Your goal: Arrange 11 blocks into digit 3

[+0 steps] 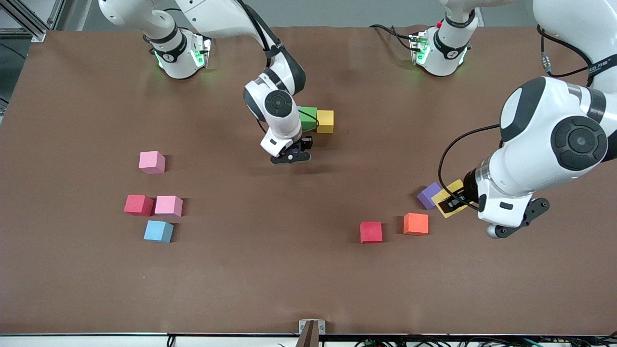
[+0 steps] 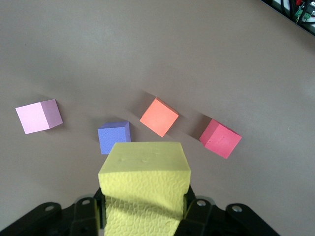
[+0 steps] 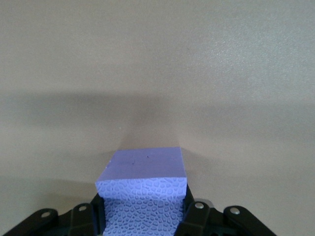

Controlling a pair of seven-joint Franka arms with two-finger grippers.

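Robotics lab, two arms bolted to brown-covered table (image 1: pixel 96 289), alu framing (image 1: pixel 29 19), cables

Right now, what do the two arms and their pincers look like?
Both arms are glossy white with rounded black joint caps. Black cables run along each. The bases glow green. The left pincer and the right pincer are matte black, with bolt holes on their brackets.

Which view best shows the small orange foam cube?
Left wrist view: the small orange foam cube sits unobstructed, top and sides visible, between a purple and a red cube. Front view shows it smaller, beside the red cube. Right wrist view doesn't show it.
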